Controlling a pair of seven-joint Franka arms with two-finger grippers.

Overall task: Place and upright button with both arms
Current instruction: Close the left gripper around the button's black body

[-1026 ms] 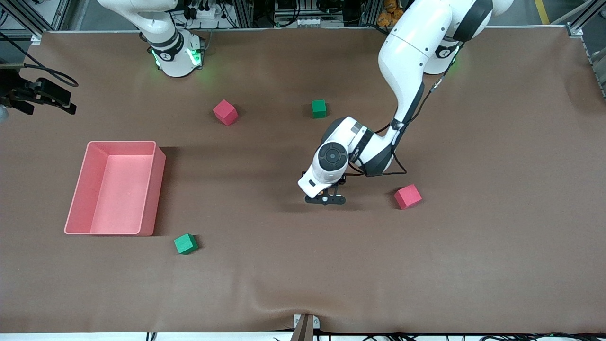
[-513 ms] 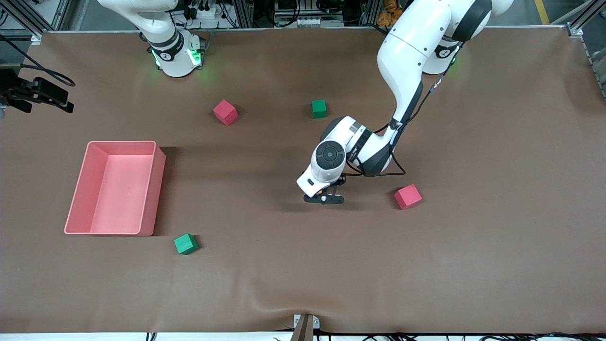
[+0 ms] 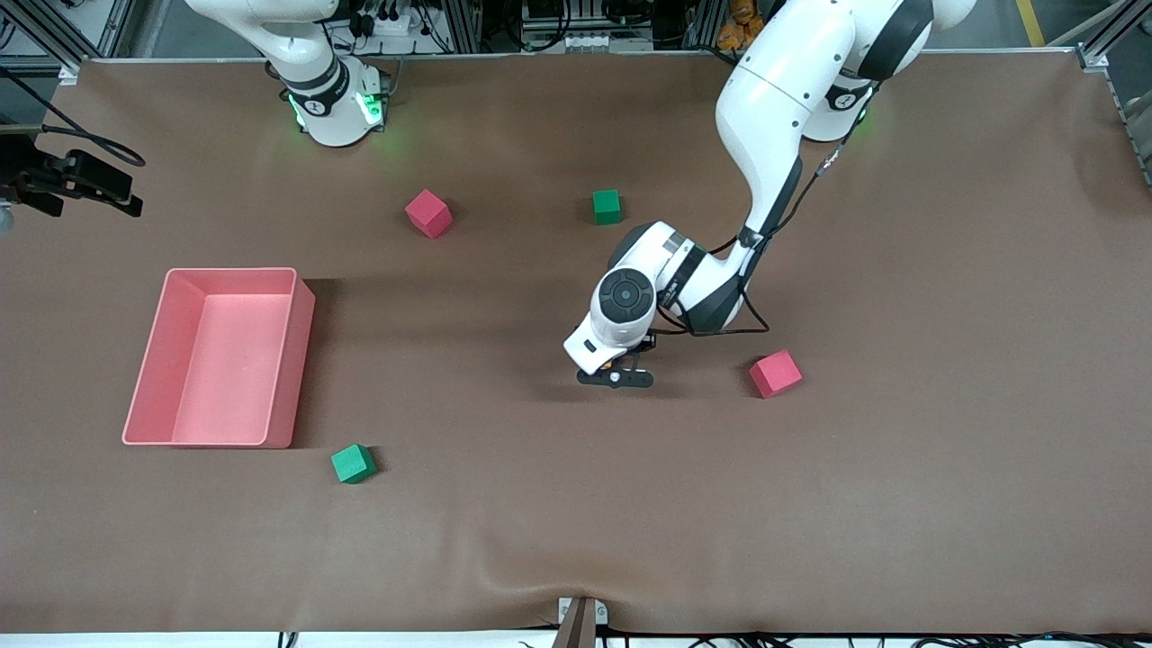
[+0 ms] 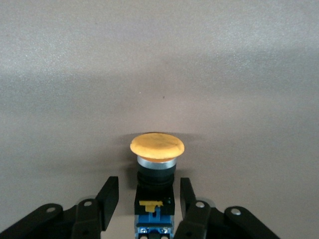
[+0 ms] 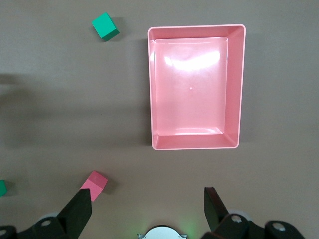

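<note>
Two arms share the brown table [image 3: 900,504]. The right arm waits. Its right gripper [image 5: 147,195] hangs high over the table edge at the right arm's end, looking down on the bin, its fingers [image 5: 82,205] spread wide with nothing between them.

Near that same end sits the pink bin [image 3: 299,360], about midway between the edge by the bases and the edge by the front camera. One green cube [image 3: 353,463] lies just off the bin's corner, closer to the camera edge. A red cube [image 3: 428,213] and a second green cube [image 3: 607,206] lie well apart from each other, toward the bases' edge.

Around the middle of the table, the left gripper [image 3: 616,377] is down at the surface. The button [image 4: 157,164] sits between its fingers [image 4: 108,196], with its orange cap pointing away from the wrist. The jaws flank its black body with a narrow gap showing on each side, so nothing is clamped. Another red cube [image 3: 776,373] rests beside that gripper, toward the left arm's end.
</note>
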